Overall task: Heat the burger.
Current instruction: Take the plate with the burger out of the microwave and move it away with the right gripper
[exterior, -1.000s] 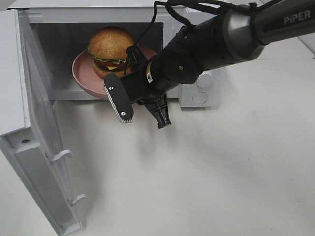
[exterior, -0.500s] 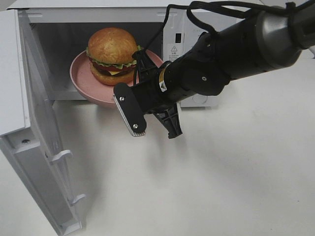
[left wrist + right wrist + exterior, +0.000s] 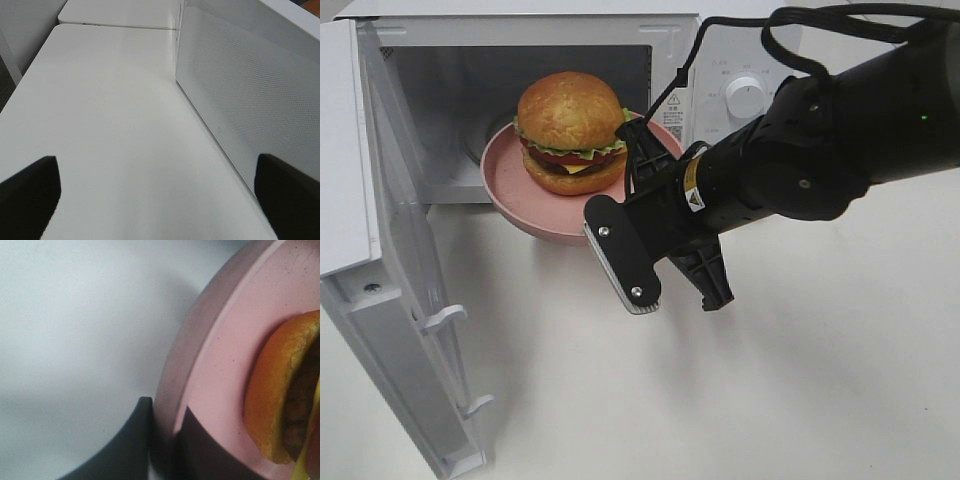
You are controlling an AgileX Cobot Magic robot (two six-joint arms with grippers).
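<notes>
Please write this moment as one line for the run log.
right gripper: shut on pink plate rim | burger: upright on pink plate | pink plate: overhanging microwave opening | door: open | left gripper: open, empty

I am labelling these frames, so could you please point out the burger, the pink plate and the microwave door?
burger (image 3: 570, 110), exterior high view, top of the bun.
pink plate (image 3: 505, 180), exterior high view, bare left part.
microwave door (image 3: 405, 300), exterior high view, inner face.
</notes>
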